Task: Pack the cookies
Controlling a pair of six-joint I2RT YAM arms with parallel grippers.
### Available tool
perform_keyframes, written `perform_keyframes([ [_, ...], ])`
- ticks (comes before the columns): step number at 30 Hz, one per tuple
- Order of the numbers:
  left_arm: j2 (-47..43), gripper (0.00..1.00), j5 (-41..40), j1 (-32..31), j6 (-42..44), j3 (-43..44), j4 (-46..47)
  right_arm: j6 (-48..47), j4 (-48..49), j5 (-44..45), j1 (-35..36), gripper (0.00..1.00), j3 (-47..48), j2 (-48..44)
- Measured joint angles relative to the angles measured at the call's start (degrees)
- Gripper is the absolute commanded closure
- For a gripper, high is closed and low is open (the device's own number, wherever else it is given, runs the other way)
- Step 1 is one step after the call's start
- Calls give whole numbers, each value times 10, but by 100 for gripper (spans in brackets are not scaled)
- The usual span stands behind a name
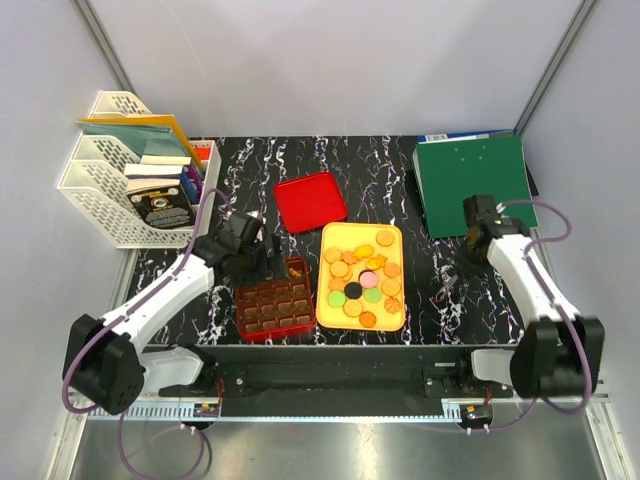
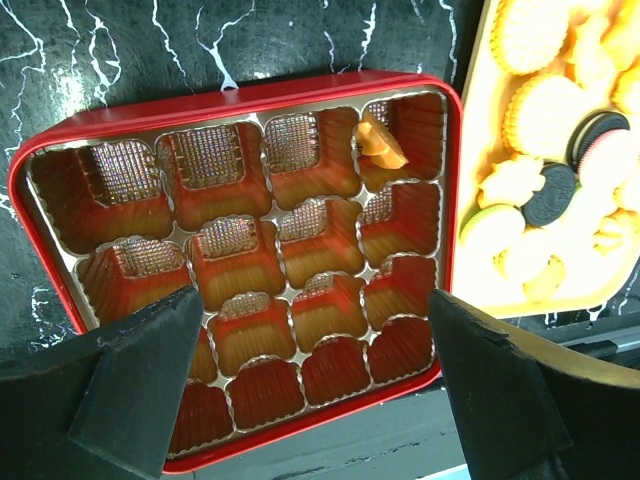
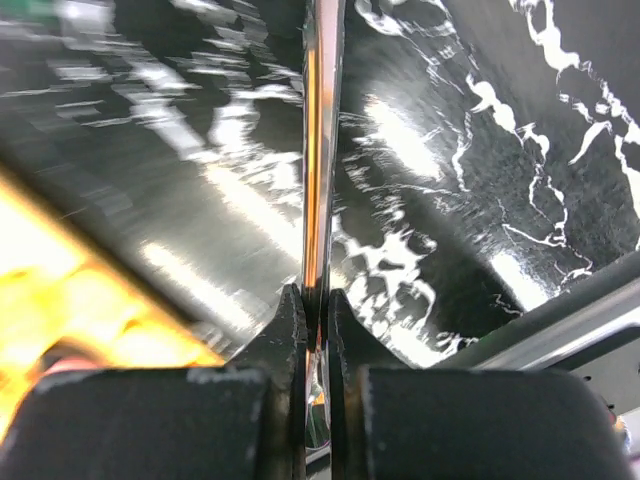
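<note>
Cookies (image 1: 366, 279) looked light and crumbly, so I'd pinch gently across the rim; left pincer (image 2: 312, 325) was spread, right pincer (image 3: 315, 302) pressed together.

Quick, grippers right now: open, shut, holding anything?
Left gripper: open, empty, above the red grid box.
Right gripper: shut on a thin shiny strip; what it is cannot be told.

The left fingers (image 2: 130, 390) hide near corners of the red box (image 2: 240, 95); the yellow tray (image 2: 478, 130) runs off-frame.
</note>
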Motion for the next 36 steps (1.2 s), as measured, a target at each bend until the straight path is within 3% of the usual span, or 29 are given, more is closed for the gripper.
perform_keyframes([
  [5, 18, 1, 0, 0, -3, 3, -1, -40, -36, -37, 14, 100, 68, -93],
  [10, 25, 1, -1, 0, -5, 22, 1, -96, -70, -86, 64, 100, 121, -103],
  [18, 33, 1, -2, 0, -19, 43, 2, -158, -122, -69, 314, 99, 239, -25],
  [20, 36, 1, -2, 0, -22, 46, 3, -163, -129, -59, 344, 91, 242, -21],
  [36, 13, 1, -12, 0, -50, 46, -2, -183, -168, -21, 351, 67, 241, -21],
])
